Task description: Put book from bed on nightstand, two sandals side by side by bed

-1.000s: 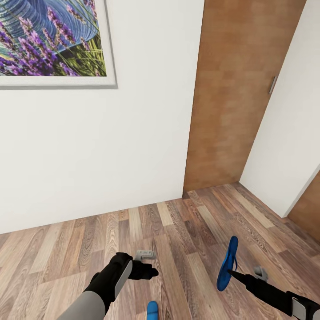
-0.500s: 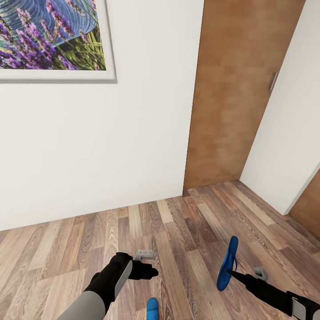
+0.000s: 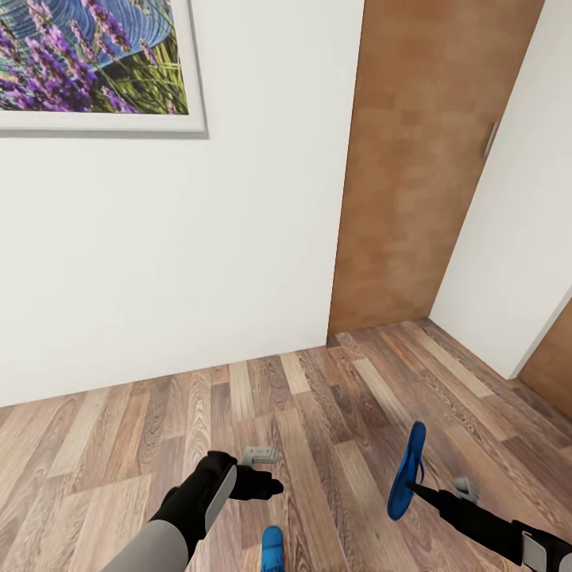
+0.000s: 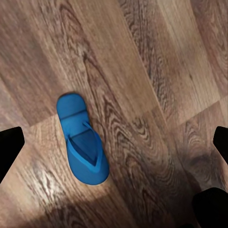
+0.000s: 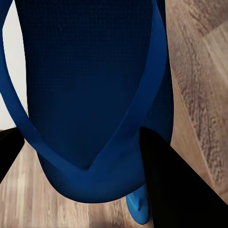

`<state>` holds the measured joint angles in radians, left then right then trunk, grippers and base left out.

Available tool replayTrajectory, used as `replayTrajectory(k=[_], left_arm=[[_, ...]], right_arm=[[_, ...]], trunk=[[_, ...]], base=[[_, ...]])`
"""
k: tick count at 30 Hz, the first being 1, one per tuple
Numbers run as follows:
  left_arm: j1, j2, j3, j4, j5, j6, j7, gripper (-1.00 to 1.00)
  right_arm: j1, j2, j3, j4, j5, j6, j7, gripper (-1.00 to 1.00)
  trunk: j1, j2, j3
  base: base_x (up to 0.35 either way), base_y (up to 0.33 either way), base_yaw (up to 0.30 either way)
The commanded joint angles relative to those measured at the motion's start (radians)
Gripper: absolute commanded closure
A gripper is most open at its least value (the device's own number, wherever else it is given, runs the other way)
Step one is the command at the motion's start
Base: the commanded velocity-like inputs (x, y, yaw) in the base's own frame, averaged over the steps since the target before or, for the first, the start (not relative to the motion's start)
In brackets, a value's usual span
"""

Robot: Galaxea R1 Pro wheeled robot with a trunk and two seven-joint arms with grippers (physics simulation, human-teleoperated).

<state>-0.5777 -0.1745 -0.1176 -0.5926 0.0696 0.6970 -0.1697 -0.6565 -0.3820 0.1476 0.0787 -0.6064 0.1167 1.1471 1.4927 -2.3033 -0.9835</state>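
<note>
Right wrist view showed the right gripper (image 5: 80, 156) clamped on one blue sandal (image 5: 90, 85), lifted clear of the plank floor (image 3: 334, 413). The left gripper (image 4: 114, 156) hung spread wide above the second sandal (image 4: 81, 140) — lying flat, untouched. Best to descend straight — fingers astride its narrow width — before closing.

A framed picture (image 3: 91, 67) of purple lavender hangs on the white wall (image 3: 199, 262). Beside the wall stands a plain brown wooden door (image 3: 421, 159) with a small metal handle (image 3: 490, 144). Wood-plank flooring (image 3: 318, 405) with mixed brown and pale boards meets the wall's base.
</note>
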Motion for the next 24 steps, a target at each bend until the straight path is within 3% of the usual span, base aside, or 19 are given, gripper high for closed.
replayTrajectory(k=[1,7,16,24], left_arm=[[0.0,0.0,-0.001,-0.001,0.007,0.006,0.002,-1.0],[-0.001,0.0,-0.001,-0.001,0.007,0.006,0.002,-1.0],[0.0,0.0,-0.001,-0.001,0.007,0.006,0.002,-1.0],[0.0,0.0,-0.001,-0.001,0.007,0.006,0.002,-1.0]], right_arm=[[-0.002,0.0,0.006,0.003,-0.012,0.012,0.003,1.0],[-0.002,0.0,0.006,0.003,-0.012,0.012,0.005,1.0],[-0.002,0.0,0.006,0.003,-0.012,0.012,0.01,1.0],[-0.002,-0.001,0.005,0.003,-0.012,0.014,0.014,1.0]], trunk=[[0.004,-0.008,-0.004],[0.027,-0.05,-0.023],[0.027,-0.05,-0.023],[0.057,-0.106,-0.048]], base=[[0.0,0.0,0.0],[0.0,0.0,0.0],[0.0,0.0,0.0],[0.0,0.0,0.0]])
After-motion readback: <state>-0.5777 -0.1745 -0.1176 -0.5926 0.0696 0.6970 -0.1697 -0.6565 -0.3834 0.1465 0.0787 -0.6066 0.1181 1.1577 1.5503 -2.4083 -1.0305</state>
